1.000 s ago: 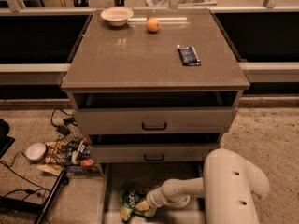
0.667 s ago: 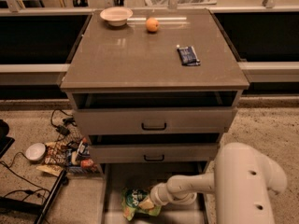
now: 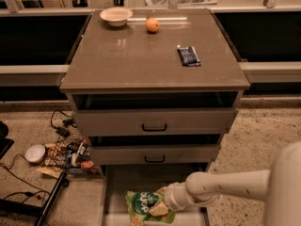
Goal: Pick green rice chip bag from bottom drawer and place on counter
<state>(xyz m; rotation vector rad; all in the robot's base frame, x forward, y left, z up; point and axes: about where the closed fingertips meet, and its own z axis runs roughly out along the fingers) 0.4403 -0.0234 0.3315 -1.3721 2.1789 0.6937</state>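
- The green rice chip bag (image 3: 146, 206) hangs crumpled from the gripper above the bottom drawer (image 3: 123, 182), towards the front of the tray and near its middle. Its white lettering faces up and the gripper's tan fingers show at its right edge.
- The gripper (image 3: 164, 202) is rising above the same drawer, pressed against the bag's right side. It is shut on the bag's edge and has hold of the bag.
- The arm (image 3: 225, 185) is pale and tubular. It reaches in from the lower right, running roughly level and leftward to the bag.
- The bottom drawer is pulled well out. Its flat floor is bare behind the bag.
- The middle drawer (image 3: 188, 153) and the top drawer (image 3: 197, 121) sit above it. Each carries a black handle and shows a dark gap above its front.
- The desk (image 3: 141, 65) has a glossy grey-brown top and bears three items, all well apart from the bag:
  - a pale bowl (image 3: 116, 16) at the back left;
  - an orange (image 3: 152, 24) just right of the bowl;
  - a dark-blue packet (image 3: 188, 56) on the right side.
- On the floor to the left of the cabinet are black cables (image 3: 61, 122), a heap of small packets (image 3: 70, 155) (contents not legible) and a white round object (image 3: 35, 153).
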